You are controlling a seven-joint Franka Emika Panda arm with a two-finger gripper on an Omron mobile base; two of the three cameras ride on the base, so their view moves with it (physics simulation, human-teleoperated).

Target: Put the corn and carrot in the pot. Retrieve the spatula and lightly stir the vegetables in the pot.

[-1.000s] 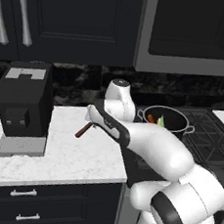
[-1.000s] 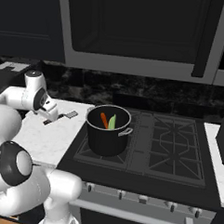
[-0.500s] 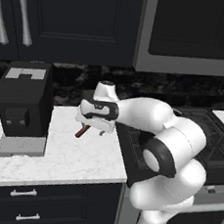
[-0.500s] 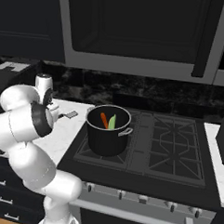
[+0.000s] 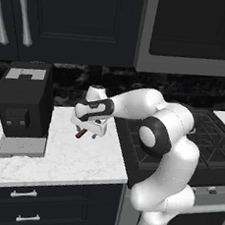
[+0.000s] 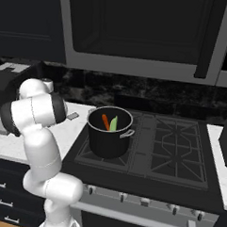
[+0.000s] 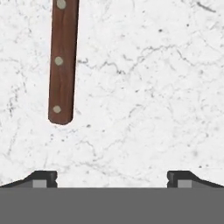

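Spatula blade cut off at hand view's top edge

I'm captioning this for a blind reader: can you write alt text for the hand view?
A brown wooden spatula handle with three rivets lies on a white marble counter, left of centre. The open gripper is above it, holding nothing.

gripper now lower, directly above spatula

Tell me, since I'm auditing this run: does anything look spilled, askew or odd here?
Nothing stands out. The carrot and corn sit inside the pot, and the spatula lies flat on the counter below the open gripper.
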